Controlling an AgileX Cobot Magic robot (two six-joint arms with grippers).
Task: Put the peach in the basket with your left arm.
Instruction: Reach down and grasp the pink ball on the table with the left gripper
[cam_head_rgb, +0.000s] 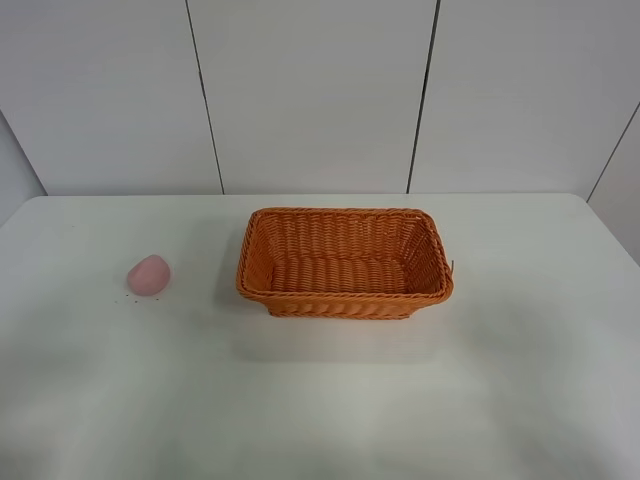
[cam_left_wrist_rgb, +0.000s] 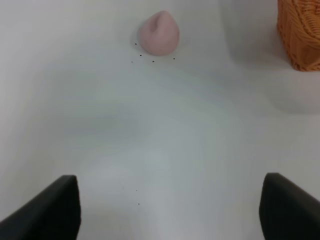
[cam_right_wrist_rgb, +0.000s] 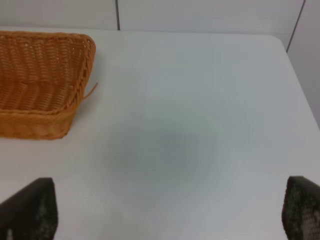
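Peach is lying on the white surface, well left of the orange basket and not touching it; left hand is hovering well apart from the peach, spread wide, gripping nothing; right hand is gaping wide too, empty, beside the basket.

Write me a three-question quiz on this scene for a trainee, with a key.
1. Fill in: in the high view, the peach lies on the table to the ___ of the basket.
2. True or false: the peach is inside the basket.
3. Pick one: the left gripper is A) shut on the peach, B) open and holding nothing, C) inside the basket.
Key: 1 left; 2 false; 3 B.
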